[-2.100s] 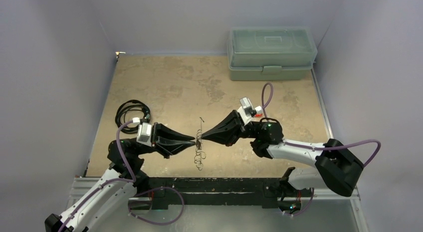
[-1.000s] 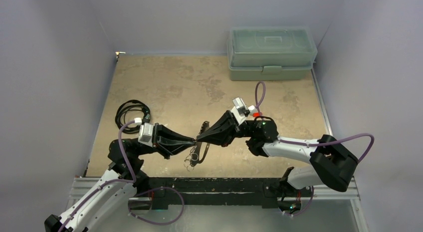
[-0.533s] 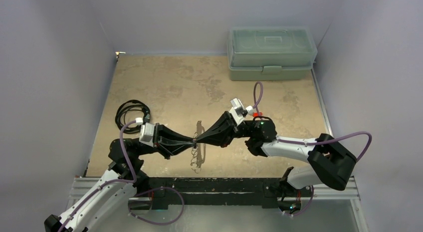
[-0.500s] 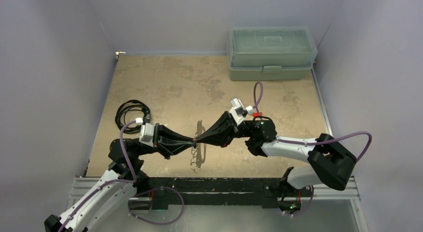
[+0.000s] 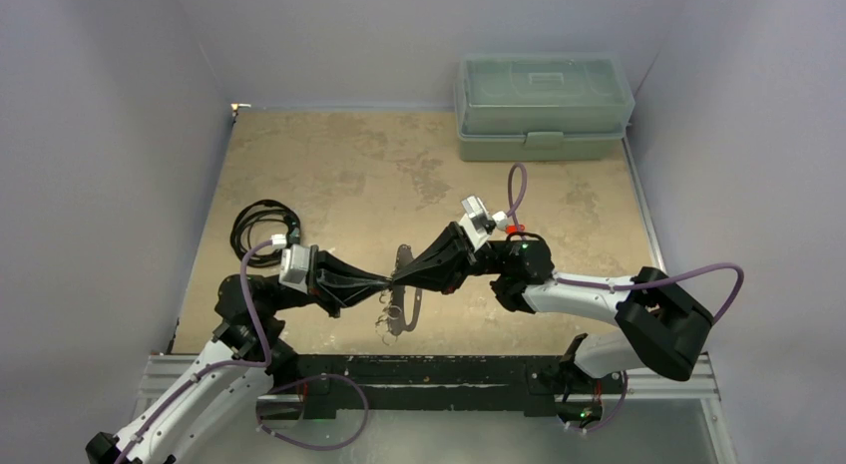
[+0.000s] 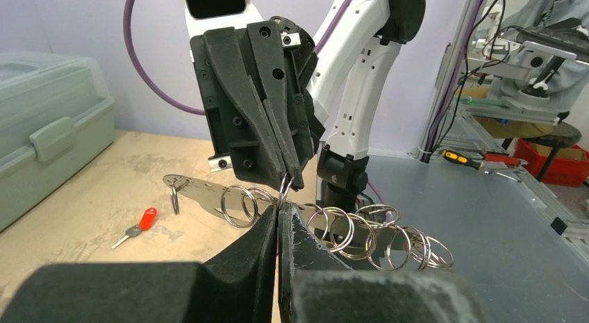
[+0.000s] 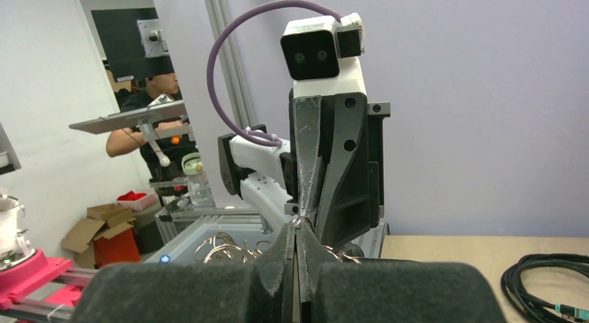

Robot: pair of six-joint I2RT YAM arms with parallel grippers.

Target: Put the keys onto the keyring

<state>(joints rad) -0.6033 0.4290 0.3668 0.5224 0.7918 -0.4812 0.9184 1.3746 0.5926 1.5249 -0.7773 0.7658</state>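
Bearing the key [image 6: 139,221], tan tabletop [image 5: 329,175] meets grey walls [image 5: 100,135].

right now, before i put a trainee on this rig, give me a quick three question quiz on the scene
1. True or false: the key is on the keyring.
2. Which holds the keyring: A left gripper only, B right gripper only, C both?
3. What lies coiled at the table's left side?
Key: 1 false, it lies loose on the table. 2 C. 3 a black cable.

Keyring [image 6: 351,231], linked silver rings strung level in mid-air, tiny red-headed key [image 6: 142,220] lying loose on table [image 6: 83,198]
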